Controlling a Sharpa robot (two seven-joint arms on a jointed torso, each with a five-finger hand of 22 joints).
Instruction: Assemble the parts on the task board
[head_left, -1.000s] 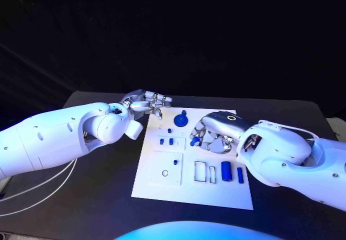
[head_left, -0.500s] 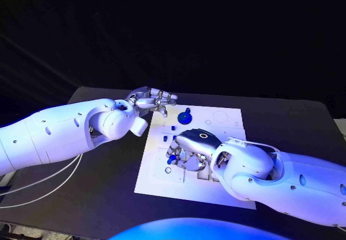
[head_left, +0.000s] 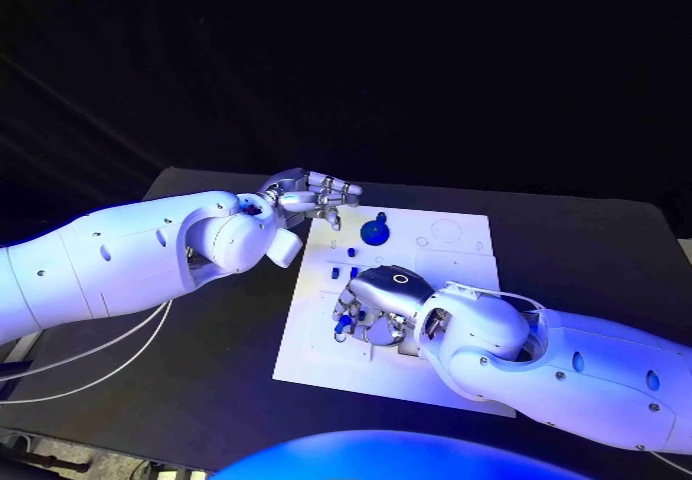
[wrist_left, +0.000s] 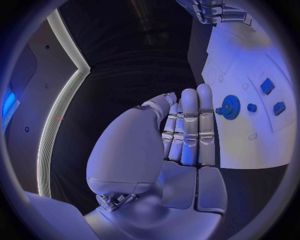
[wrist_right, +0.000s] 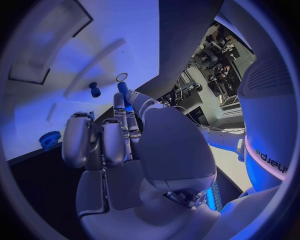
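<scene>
Right hand (head_left: 378, 305) farther across task board (head_left: 450, 262)

The right hand (head_left: 372, 305) is now over the task board (head_left: 320, 368) near its left edge — a second ago it hung over the board's right half, beside the rectangular slots. It carries a small blue part (head_left: 342, 322) across with it, pinched at its fingertips. The left hand (head_left: 309, 196) is holding still near the board's far left corner — fingers curled.
</scene>
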